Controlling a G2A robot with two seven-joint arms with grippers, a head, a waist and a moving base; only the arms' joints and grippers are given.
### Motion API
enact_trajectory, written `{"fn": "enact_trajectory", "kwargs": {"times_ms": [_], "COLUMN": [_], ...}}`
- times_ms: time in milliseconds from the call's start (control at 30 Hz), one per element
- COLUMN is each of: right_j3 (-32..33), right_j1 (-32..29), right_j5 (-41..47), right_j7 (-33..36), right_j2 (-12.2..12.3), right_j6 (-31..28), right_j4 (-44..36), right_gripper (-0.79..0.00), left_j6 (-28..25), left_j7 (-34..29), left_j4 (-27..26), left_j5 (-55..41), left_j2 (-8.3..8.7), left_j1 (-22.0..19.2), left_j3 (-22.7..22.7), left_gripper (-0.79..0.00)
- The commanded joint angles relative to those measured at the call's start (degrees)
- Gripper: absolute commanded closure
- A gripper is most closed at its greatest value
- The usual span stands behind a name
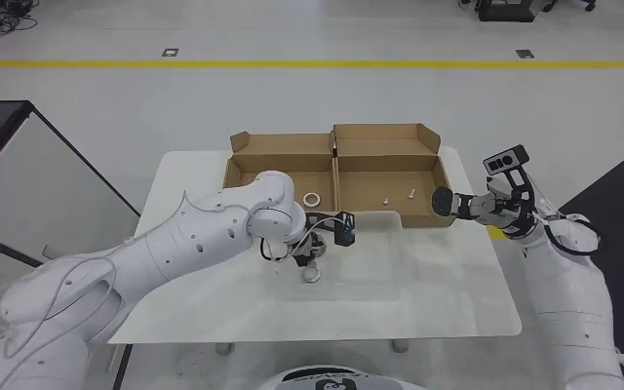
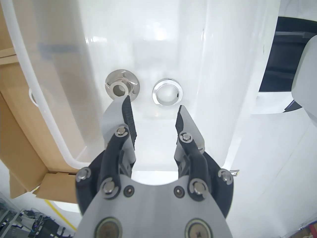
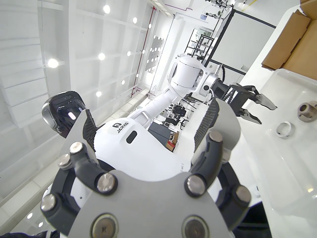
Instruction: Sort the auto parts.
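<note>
I see parts in the box, ring and flange waiting in the tray; left gripper, right gripper spread wide, empty.

Pale grey floor with yellow line, round ceiling lights

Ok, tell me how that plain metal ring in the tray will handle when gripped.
The metal ring looks rigid and polished: probably dense, likely slippery to grip. Lying flat, it shouldn't roll, but could skid on the glossy tray.
</note>
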Motion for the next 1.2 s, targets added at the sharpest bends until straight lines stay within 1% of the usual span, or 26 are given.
{"fn": "enact_trajectory", "kwargs": {"times_ms": [0,167,367,600,800,967,1167], "right_j3": [0.0,0.0,0.0,0.0,0.0,0.0,0.0], "right_j1": [0.0,0.0,0.0,0.0,0.0,0.0,0.0], "right_j5": [0.0,0.0,0.0,0.0,0.0,0.0,0.0], "right_j7": [0.0,0.0,0.0,0.0,0.0,0.0,0.0], "right_j2": [0.0,0.0,0.0,0.0,0.0,0.0,0.0], "right_j6": [0.0,0.0,0.0,0.0,0.0,0.0,0.0], "right_j4": [0.0,0.0,0.0,0.0,0.0,0.0,0.0], "right_gripper": [-0.785,-0.785,-0.785,-0.785,-0.785,-0.785,-0.785], "left_j6": [-0.34,-1.36,-2.58,-3.09,-3.12,-2.83,-2.34], "left_j7": [0.35,1.37,2.59,3.1,3.12,2.83,2.34], "left_j4": [0.27,1.74,4.01,5.74,6.96,7.7,8.16], "left_j5": [0.79,1.35,3.88,5.84,6.59,7.06,7.44], "left_j2": [-0.14,-0.73,-1.74,-3.63,-4.91,-5.57,-5.82], "left_j1": [-0.35,-0.84,0.58,2.23,2.79,3.0,3.04], "left_j3": [1.09,2.69,2.69,2.69,2.69,2.69,2.69], "left_gripper": [-0.329,-0.292,-0.305,-0.302,-0.302,-0.289,-0.289]}}
